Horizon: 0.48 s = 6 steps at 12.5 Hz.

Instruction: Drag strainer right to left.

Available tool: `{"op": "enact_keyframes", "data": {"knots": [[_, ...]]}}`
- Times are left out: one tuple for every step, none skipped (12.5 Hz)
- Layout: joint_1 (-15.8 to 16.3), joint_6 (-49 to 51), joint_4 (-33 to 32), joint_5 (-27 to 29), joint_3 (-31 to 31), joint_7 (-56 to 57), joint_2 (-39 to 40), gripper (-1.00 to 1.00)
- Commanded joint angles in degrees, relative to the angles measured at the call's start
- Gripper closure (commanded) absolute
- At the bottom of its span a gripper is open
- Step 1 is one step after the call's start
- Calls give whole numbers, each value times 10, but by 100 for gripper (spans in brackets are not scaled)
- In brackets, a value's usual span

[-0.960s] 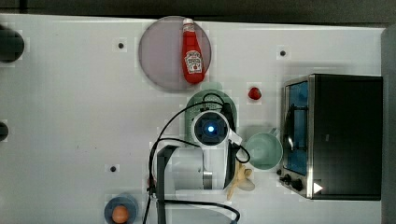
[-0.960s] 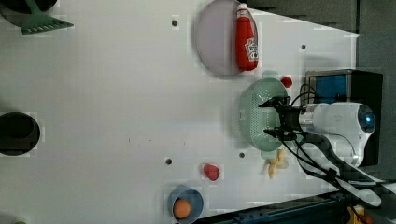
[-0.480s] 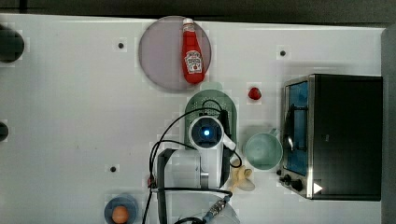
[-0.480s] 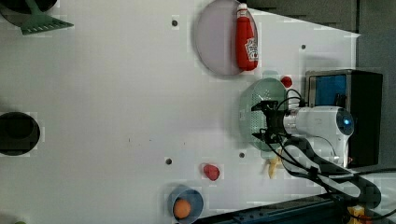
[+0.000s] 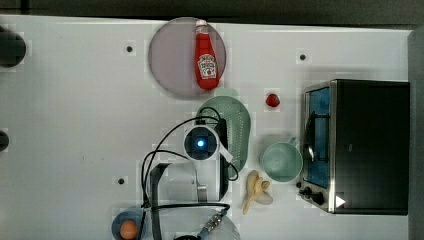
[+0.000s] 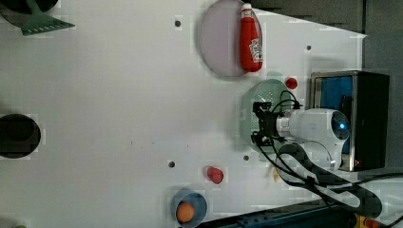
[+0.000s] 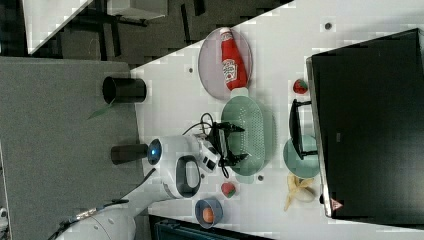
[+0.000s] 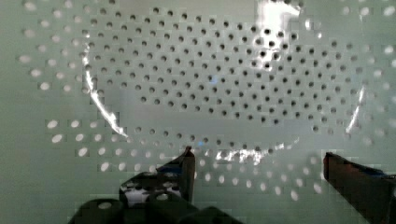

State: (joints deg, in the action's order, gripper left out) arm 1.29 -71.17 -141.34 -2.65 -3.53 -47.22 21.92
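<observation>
Jaws of gripper [image 8: 257, 161] spread wide inside strainer [image 8: 196, 84].

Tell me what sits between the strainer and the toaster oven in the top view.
The mint-green cup sits between the strainer and the toaster oven, toward their lower ends in the top view; higher up, a red strawberry.

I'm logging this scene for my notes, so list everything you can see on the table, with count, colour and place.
strainer: one, mint green, table centre, under the gripper
cup: one, mint green, top view's right of strainer
strawberry: one, red, above cup in top view
plate: one, greyish lilac, far edge
ketchup bottle: one, red, lying on plate
toaster oven: one, black, top view's right
banana peel: one, pale yellow, below cup
egg: one, orange, in blue bowl
gripper: one, black, open, over strainer
</observation>
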Motion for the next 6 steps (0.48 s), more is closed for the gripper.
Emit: {"op": "enact_keyframes", "data": {"knots": [[21,2,10,4,-18,-56,-17,-100],[25,3,10,7,-24,-71,-16,-100],[30,3,11,11,-31,-84,-15,-100],[37,3,11,14,-39,-93,-13,-100],[43,3,14,14,-47,-104,-11,-100],[50,3,18,16,-53,-122,-9,-100]]}}
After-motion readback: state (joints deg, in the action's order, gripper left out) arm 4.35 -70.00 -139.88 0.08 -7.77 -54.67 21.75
